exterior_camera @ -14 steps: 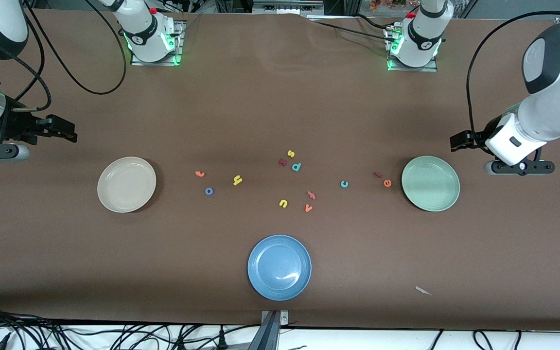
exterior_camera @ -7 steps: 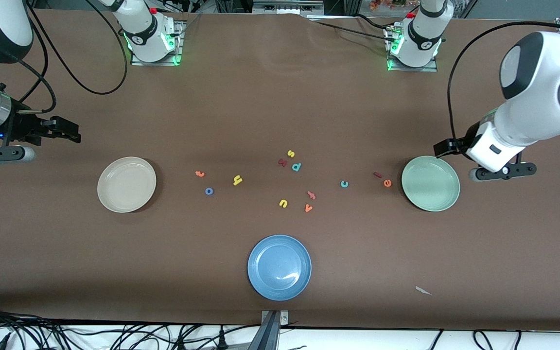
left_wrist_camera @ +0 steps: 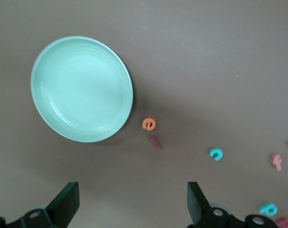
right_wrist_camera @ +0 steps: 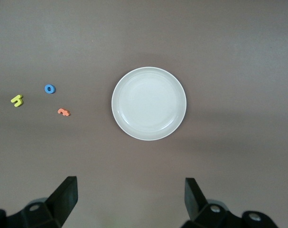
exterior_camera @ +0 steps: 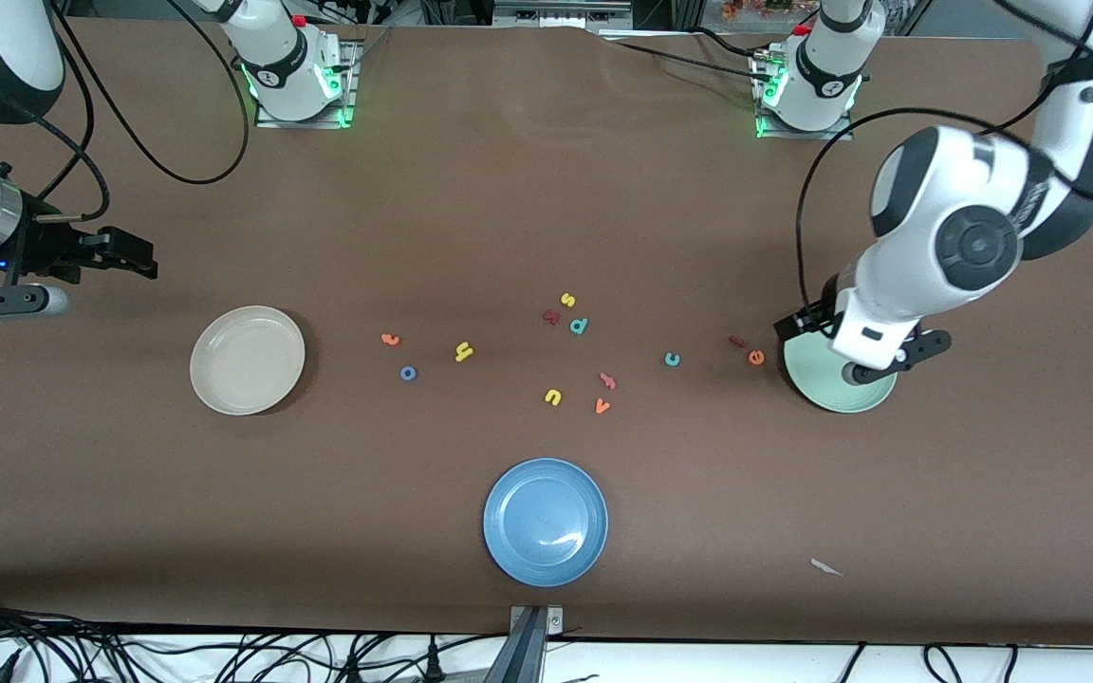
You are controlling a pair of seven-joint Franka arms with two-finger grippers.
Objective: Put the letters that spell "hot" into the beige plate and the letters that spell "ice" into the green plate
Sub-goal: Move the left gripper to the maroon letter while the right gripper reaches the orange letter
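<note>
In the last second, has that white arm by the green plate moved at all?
Yes. The left gripper has swung in from the table's end and now hangs over the green plate, toward the orange e.

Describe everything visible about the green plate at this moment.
The green plate is round, shallow and pale mint, with a raised rim and a smooth matte look, like plastic. It lies flat and empty on the brown table toward the left arm's end. The orange e lies just off its rim, not touching. In the front view the left arm partly covers it; nothing grips it.
</note>
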